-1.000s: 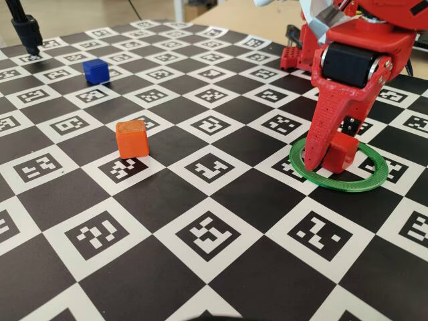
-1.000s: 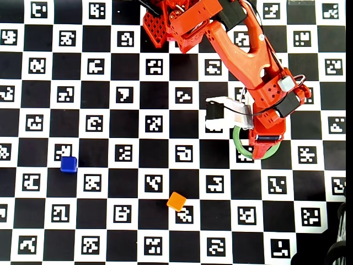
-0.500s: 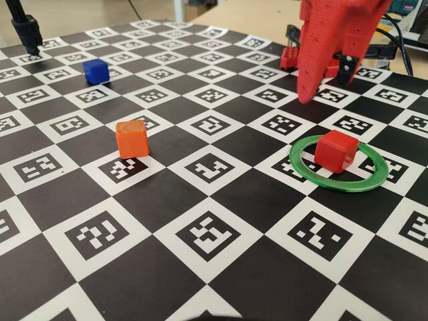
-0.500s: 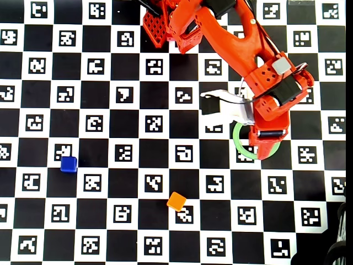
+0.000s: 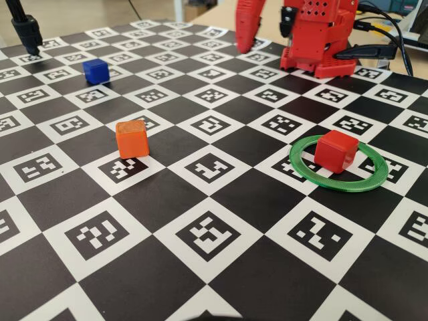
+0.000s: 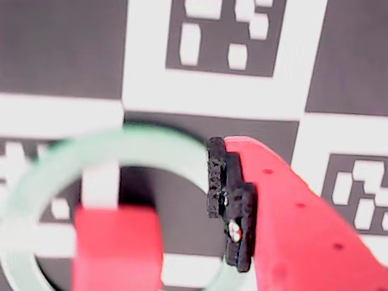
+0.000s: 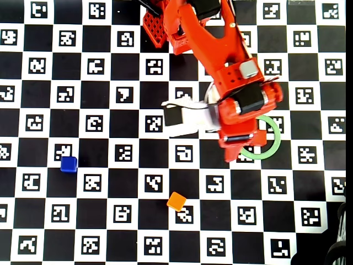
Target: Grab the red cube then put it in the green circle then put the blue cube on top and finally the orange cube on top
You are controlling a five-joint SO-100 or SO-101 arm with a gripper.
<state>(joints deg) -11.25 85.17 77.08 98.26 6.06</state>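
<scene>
Red cube (image 5: 336, 148) sits inside the green ring (image 5: 366, 180), lower right in the fixed view. My gripper (image 5: 245, 28) is up top, empty; can't tell how wide. Blue cube (image 5: 96, 70) next, upper left.

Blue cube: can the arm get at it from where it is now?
Probably yes. The small matte blue plastic cube stands alone on the checkerboard mat, nothing touching or above it. The orange cube sits well apart, and the raised red pincer holds nothing. Reach itself cannot be confirmed.
</scene>
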